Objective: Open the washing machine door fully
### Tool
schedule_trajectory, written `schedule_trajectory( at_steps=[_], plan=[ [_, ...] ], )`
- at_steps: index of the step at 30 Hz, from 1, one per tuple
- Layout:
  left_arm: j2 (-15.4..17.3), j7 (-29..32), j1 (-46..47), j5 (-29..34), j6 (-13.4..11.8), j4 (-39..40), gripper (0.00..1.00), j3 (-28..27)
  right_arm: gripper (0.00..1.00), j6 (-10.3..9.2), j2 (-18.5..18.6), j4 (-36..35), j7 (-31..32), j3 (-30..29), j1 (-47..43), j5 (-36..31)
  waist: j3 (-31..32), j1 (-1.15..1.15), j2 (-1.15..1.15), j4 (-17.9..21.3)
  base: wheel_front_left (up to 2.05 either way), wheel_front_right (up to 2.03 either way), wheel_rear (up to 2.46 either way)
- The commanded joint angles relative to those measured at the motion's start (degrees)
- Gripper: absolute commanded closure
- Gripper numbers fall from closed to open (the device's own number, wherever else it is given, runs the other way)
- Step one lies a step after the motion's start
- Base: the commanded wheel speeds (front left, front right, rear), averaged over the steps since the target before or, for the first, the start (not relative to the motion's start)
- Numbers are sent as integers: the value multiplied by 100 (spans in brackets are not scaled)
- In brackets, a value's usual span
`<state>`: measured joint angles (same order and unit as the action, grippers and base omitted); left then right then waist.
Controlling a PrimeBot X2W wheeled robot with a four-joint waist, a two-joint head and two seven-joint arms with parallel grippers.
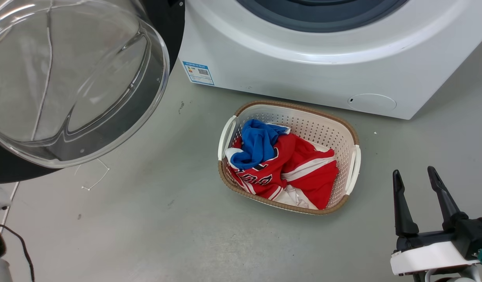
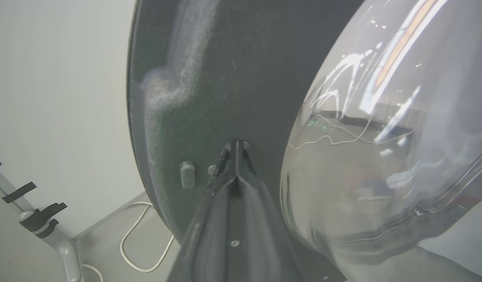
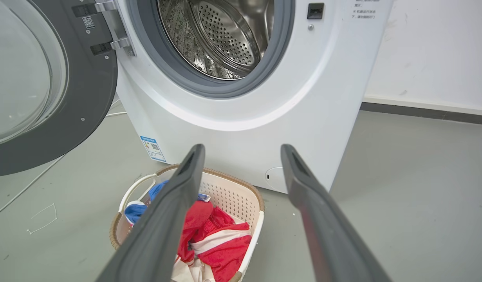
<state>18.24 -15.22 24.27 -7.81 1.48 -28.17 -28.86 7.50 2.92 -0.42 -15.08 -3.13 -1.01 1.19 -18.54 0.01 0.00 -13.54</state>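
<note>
Glass bowl of the washing machine door [image 1: 68,78] is right up against the head cam, near left. Door hangs off its hinge [image 3: 117,29] on the left side of the washing machine [image 1: 303,74], swung wide with its inner face toward us. Drum [image 3: 225,39] and grey gasket [image 3: 209,88] are fully exposed. My read: mostly open, last bit of swing left.

Laundry basket [image 1: 319,127] sits on the floor [image 1: 147,227] just in front of the machine, right of the door, with a red jersey [image 1: 299,164] and blue cloth [image 1: 256,145] in it.

Left gripper [image 2: 237,149]: fingers pressed together, nothing between them, tips at the door's dark inner ring just beside the bowl (contact looks likely, can't confirm). Right gripper [image 1: 413,171]: fingers apart, empty, near right, well apart from the basket.

Doing it well: push with the closed tips on the flat dark ring, out toward the free edge for leverage. Stay off the bowl; it's curved and slick, so tips would skate. Follow the hinge arc and stop when it goes stiff.

Room: beyond the door's rim there's a pale wall [image 2: 56,78], a taped pole [image 2: 62,244] and a white cable [image 2: 135,235] on the floor. Those bound the swing; the wall looks like the likely limit. Basket is outside the arc.
</note>
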Motion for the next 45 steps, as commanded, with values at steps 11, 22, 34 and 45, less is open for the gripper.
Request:
schedule_trajectory(
  at_steps=[11,22,34,45],
  plan=[
    [221,5,213,196,179,-396,100,-124,0,-2,-9,31,-10,25,26,52,194,-1,0,18,0,0,0],
    [-79,0,-661,485,395,20,100,-27,0,-2,-8,100,-11,-21,-385,228,1142,-1,0,74,0,0,0],
    [-738,0,-1685,934,448,1631,100,760,0,-2,-8,-326,-11,-226,-783,312,1856,-1,0,188,0,0,0],
    [-1214,0,-2321,1048,474,2541,100,1663,0,-2,-9,-516,-10,-213,-871,315,2108,-1,0,458,0,0,0]
  ],
)
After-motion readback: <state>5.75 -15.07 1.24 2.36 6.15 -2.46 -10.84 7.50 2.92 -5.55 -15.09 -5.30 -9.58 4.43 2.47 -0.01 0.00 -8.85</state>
